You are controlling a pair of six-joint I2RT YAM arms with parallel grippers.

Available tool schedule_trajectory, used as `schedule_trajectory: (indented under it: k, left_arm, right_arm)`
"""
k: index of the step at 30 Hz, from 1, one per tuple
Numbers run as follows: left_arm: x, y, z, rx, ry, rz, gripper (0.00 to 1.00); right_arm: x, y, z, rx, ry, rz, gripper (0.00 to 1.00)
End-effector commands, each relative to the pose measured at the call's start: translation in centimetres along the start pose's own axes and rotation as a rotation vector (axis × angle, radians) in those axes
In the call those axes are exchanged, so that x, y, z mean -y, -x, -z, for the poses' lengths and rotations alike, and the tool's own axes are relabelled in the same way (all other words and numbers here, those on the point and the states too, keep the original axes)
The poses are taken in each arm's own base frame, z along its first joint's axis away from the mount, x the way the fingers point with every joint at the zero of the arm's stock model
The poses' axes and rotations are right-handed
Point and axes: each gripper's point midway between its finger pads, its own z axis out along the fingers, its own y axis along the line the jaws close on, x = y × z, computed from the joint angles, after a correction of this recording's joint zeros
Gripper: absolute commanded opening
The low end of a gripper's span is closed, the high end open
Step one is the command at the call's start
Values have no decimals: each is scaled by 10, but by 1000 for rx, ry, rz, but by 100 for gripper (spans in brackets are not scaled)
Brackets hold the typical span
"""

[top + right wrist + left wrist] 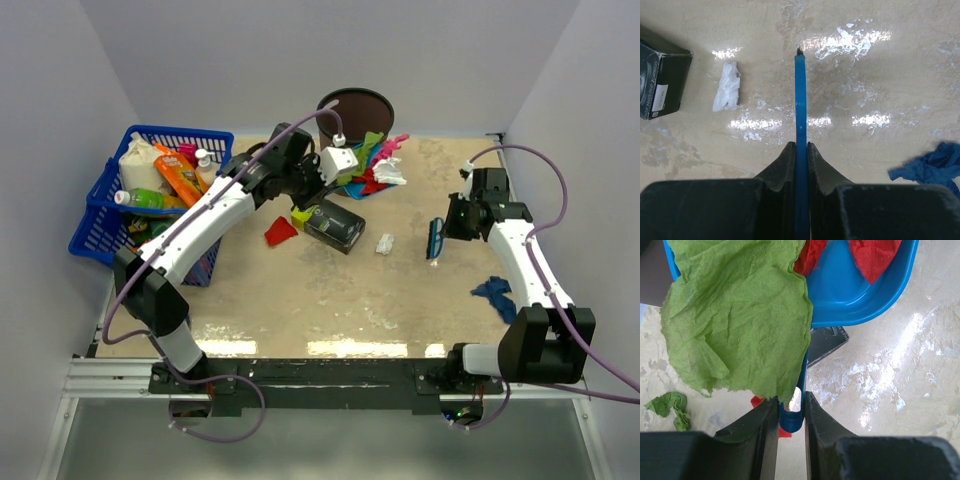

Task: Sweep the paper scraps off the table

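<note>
My left gripper [340, 178] is shut on the handle of a blue plastic dustpan [855, 295], held above the far middle of the table [300, 310]. The pan holds paper scraps: a large green sheet [740, 315], red wads [872, 257], and pink and white ones [385, 160]. My right gripper [447, 222] is shut on a thin blue brush [800, 100], held above the table. Loose scraps lie on the table: a red one [281, 232], a white one [384, 243] [726, 87], a blue one [495, 292] [932, 167] and a small green one [667, 407].
A black-and-lime box [332, 224] lies mid-table below the dustpan. A dark round bin [355, 105] stands at the far edge behind the pan. A blue basket [95, 215] of groceries stands at the left edge.
</note>
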Motion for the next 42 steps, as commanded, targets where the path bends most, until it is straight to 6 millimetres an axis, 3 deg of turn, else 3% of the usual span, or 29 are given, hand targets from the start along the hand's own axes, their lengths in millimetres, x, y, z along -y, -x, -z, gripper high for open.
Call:
schedule_trajectory:
  k: [1,15,23,35,42]
  left_arm:
    - [-20,23,7,62,53,27,0]
    - [-68,34,5,92,154,65,0]
    - [-109,44,10,120,238,79,0]
    - [-173,59,-3,135,402,21,0]
    - [-212,64,-8,107,556,-148,0]
  right_arm:
    - [-6,8,6,46,35,-25,0]
    - [2,5,2,31,25,-51,0]
    - [7,-1,3,27,15,-60,0]
    - [11,-4,5,29,15,-87,0]
    - [14,-3,7,37,10,-96,0]
